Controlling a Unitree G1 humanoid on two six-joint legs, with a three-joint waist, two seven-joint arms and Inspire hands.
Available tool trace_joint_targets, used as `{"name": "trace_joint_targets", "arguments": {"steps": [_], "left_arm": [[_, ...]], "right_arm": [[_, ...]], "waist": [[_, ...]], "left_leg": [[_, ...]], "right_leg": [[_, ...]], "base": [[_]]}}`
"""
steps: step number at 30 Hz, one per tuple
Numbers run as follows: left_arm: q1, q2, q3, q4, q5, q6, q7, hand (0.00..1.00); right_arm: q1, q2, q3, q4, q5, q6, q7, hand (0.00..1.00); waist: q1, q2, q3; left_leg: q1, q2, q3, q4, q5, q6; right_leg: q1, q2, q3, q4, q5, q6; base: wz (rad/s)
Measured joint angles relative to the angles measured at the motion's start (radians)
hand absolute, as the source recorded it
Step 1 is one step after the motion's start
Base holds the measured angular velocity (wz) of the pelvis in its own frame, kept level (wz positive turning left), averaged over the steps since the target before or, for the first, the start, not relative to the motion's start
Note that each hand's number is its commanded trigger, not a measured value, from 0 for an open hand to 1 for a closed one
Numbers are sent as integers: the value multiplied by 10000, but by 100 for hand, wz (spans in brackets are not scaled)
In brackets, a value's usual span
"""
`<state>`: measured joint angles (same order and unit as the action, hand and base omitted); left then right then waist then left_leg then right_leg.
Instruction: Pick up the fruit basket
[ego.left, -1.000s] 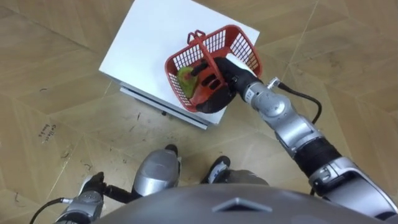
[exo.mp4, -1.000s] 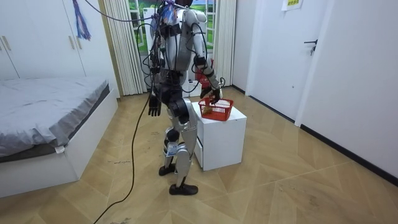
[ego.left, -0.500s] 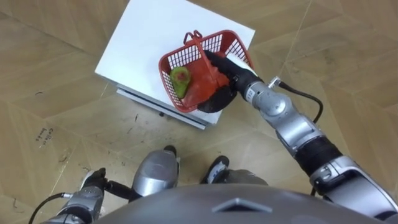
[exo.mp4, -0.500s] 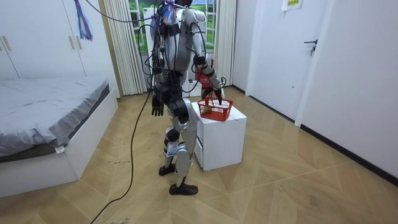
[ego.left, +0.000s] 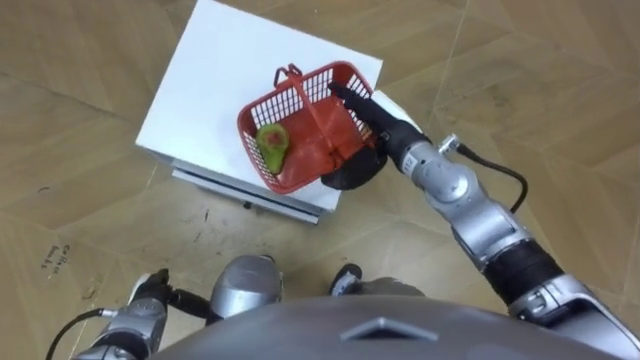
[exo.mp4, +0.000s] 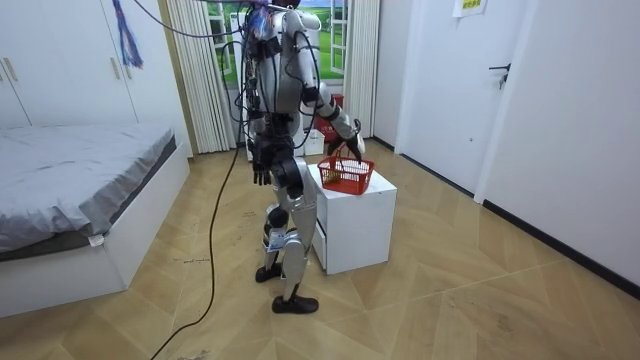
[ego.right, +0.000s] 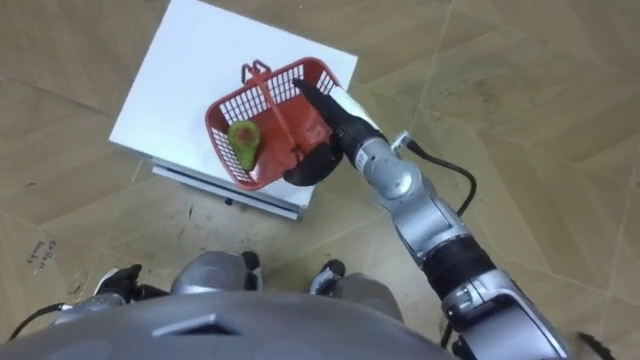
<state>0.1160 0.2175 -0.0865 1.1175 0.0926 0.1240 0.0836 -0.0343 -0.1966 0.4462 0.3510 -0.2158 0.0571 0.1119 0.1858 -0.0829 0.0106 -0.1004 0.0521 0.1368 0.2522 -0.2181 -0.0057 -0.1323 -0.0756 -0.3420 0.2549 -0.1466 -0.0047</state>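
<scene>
The basket (ego.left: 325, 78) rests toward the table's (ego.left: 210, 90) 4 o'clock corner. The right hand (ego.left: 372, 115) reaches in from 4 o'clock to the handle (ego.left: 305, 100); it has opened, letting go. The left hand (exo.mp4: 262, 163) hangs relaxed and empty. Only pulling the hand away is left.

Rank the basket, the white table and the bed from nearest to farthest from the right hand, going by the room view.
1. The basket: right at the right hand.
2. The white table: just below the basket, in front of the robot.
3. The bed: far off, at the room view's left.
</scene>
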Motion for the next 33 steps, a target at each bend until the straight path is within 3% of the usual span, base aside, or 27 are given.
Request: {"name": "trace_joint_targets", "arguments": {"steps": [2, 3, 4, 5, 9, 12, 16, 24, 28, 33], "left_arm": [[64, -62, 145, -32, -3, -43, 12, 0], [128, -77, 186, -29, -5, -88, 13, 0], [232, -99, 372, -38, -5, -154, 18, 0], [306, -109, 480, -87, -5, -190, 28, 0], [707, -126, 840, -450, 0, -217, 249, 0], [878, -178, 1053, -746, -9, -224, 378, 0], [926, -268, 1216, -734, -7, -433, 838, 0], [1169, -478, 1636, -748, 807, -561, 1097, 0], [1166, -520, 1638, -758, 1235, -298, 1090, 0], [1258, -589, 1768, -595, 2030, 103, 1009, 0]], "right_arm": [[240, -46, -235, -96, -186, -8, -7, 0], [456, -41, -490, -179, -296, -37, -30, 0], [755, -38, -819, -240, -302, -143, -101, 0], [875, -39, -972, -273, -313, -166, -160, 0], [1654, -186, -1970, -648, -883, -248, -570, 0], [2349, -337, -2571, -403, -1388, -337, -930, 0], [2939, -367, -3240, 1459, -1432, -486, -1462, 0], [3520, -306, -4023, 5089, -1504, -533, -2215, 0], [3436, 33, -4025, 6374, -1574, -87, -2059, 0], [3204, 469, -4291, 7633, -1564, 585, -1149, 0]], "waist": [[-101, 142, -16], [-197, 205, -76], [-288, 349, -96], [-349, 360, -102], [-998, 594, -125], [-1263, 588, -126], [-1498, 515, -118], [-1583, 501, -119], [-1583, 519, -100], [-1591, 523, -114]], "left_leg": [[306, 6, 153, -168, 1, -1], [473, 21, 251, -223, 0, -3], [676, 28, 344, -329, 0, -4], [759, 37, 414, -351, -1, -6], [934, 33, 515, -492, -1, -7], [1131, 18, 551, -572, 2, -11], [1409, -28, 577, -742, 1, -7], [1694, -52, 570, -901, -4, -12], [1989, -55, 534, -1027, -15, -26], [2310, -51, 539, -1091, -74, -39]], "right_leg": [[158, 37, 187, -5, 2, 3], [274, 65, 310, -4, 2, 3], [344, 92, 396, -5, 1, 4], [390, 96, 415, -3, 0, 5], [437, 100, 539, 13, -10, 22], [605, 134, 680, -8, -35, 58], [823, 114, 681, -56, -96, 106], [1063, 123, 679, -154, -182, 180], [1299, 138, 703, -166, -253, 193], [1582, 138, 673, -139, -347, 203]], "base": [[-28], [-26], [-25], [-21], [-11], [-7], [-1], [1], [1], [0]]}}
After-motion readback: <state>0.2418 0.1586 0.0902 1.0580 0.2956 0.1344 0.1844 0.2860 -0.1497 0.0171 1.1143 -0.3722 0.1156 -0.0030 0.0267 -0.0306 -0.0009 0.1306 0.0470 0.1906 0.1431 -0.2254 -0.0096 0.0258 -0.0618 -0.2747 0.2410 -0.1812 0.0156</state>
